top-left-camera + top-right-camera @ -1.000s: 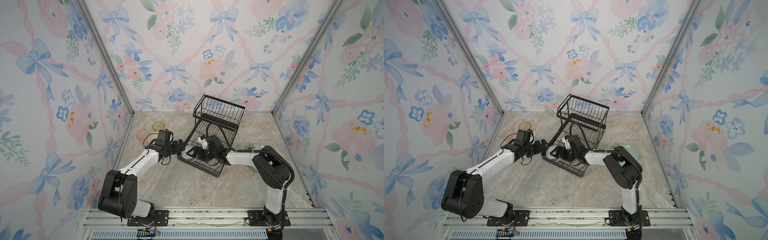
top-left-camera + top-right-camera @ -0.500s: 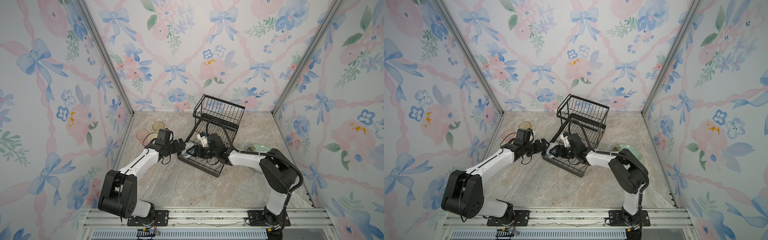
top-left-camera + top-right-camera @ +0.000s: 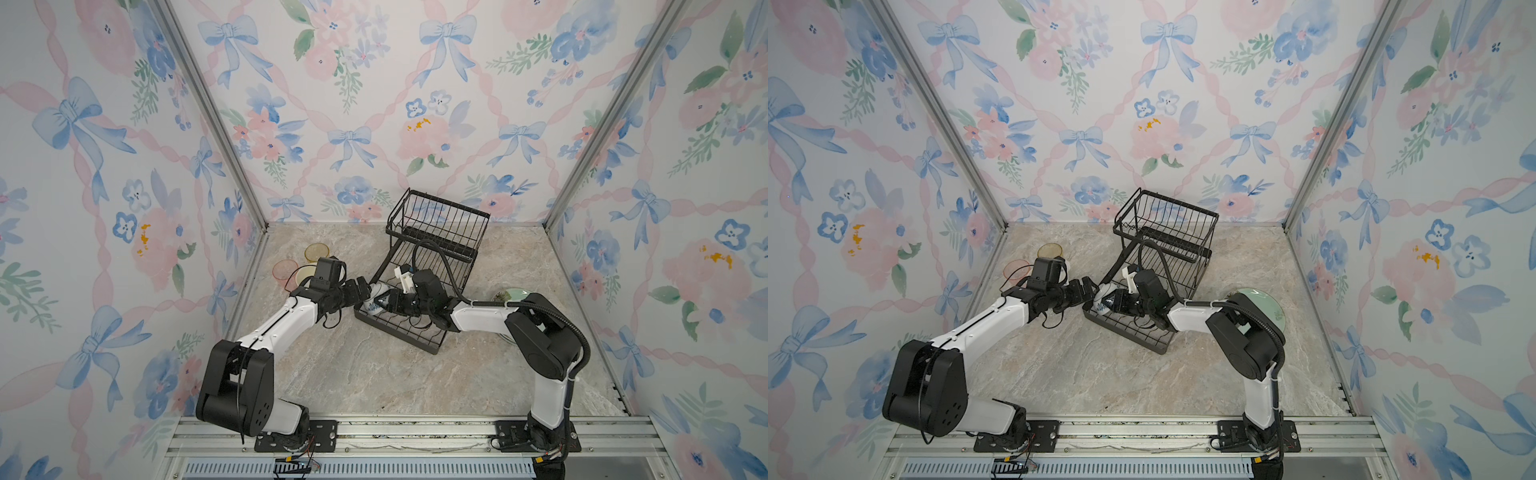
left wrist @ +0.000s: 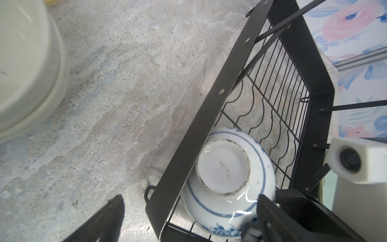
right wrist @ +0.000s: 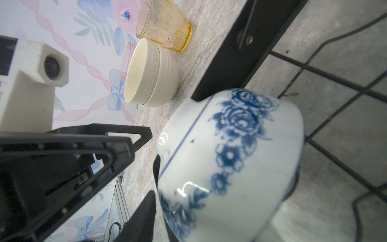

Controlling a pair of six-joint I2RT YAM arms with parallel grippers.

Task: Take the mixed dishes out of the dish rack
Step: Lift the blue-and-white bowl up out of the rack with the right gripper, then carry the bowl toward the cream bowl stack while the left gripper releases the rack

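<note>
Marble tabletop [image 3: 374, 374], enclosed by floral walls. The black wire dish rack [image 4: 201, 125] stands near the back wall, set at an angle, with a raised basket above a longer flat tray. The basket is empty in both top views.

The pale green plate [image 3: 1266, 305] lies on the table right of the rack, partly hidden by the right arm. Two stacked cream bowls [image 5: 150, 73] sit on the table left of the rack.

The blue-and-white patterned bowl [image 4: 228, 174] is at the left end of the tray, tipped with its foot ring up, against the tray wall. The right gripper [image 3: 388, 305] reaches along the tray, one finger on each side of the bowl's wall. Whether they clamp it cannot be told. The left gripper [image 3: 364, 291] hangs just outside the tray wall beside the bowl, its jaws spread wide and holding nothing.

The yellow tumbler [image 5: 165, 27] and pink tumbler [image 3: 284, 269] stand beside the cream bowls.
</note>
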